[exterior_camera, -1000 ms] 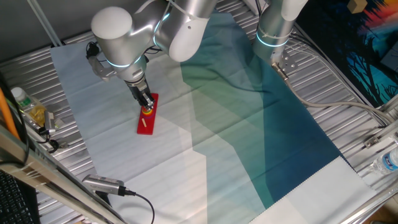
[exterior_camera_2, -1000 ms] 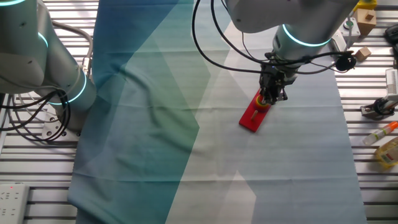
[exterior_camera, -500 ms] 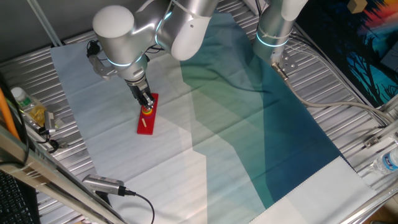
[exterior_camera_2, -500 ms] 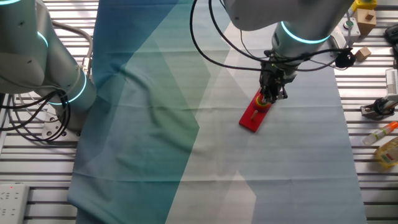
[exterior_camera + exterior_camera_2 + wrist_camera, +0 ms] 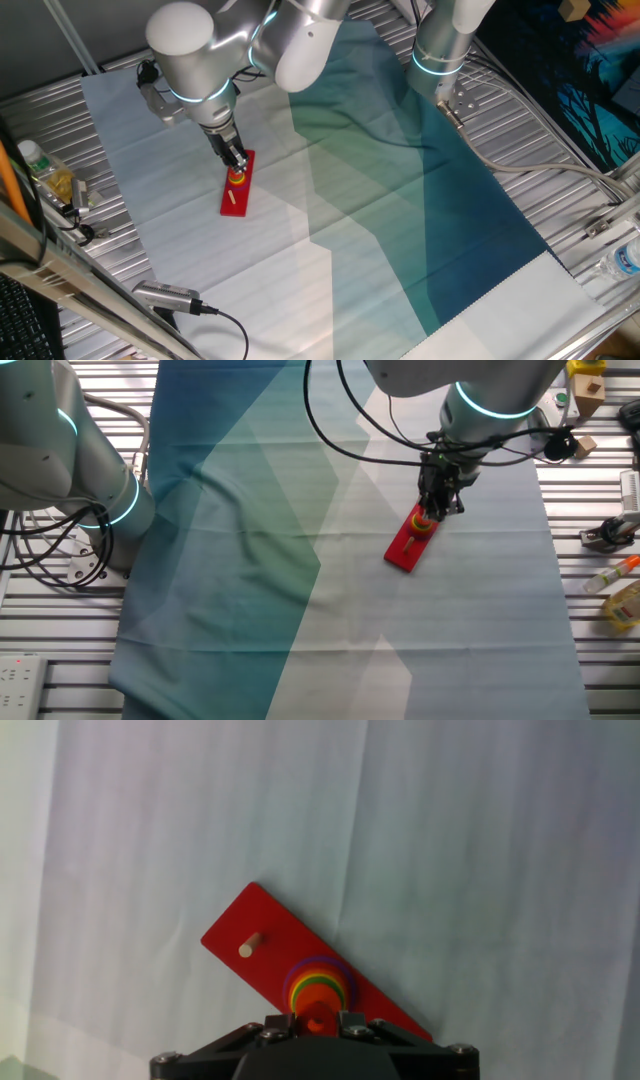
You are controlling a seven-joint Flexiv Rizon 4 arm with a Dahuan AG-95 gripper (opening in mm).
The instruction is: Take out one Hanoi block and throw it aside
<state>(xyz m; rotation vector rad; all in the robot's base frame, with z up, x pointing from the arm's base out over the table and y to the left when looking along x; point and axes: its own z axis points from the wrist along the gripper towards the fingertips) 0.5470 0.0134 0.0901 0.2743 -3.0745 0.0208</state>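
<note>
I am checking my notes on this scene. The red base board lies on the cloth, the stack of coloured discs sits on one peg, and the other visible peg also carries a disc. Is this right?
Not quite. In the hand view the other peg is bare. The rest stands: the red base board lies on the cloth, and the stack of coloured discs sits on one peg, just ahead of the end effector.

Tool [image 5: 236,167] over stacked discs [image 5: 237,178], red base board [image 5: 237,185], cloth [image 5: 380,200]
</note>
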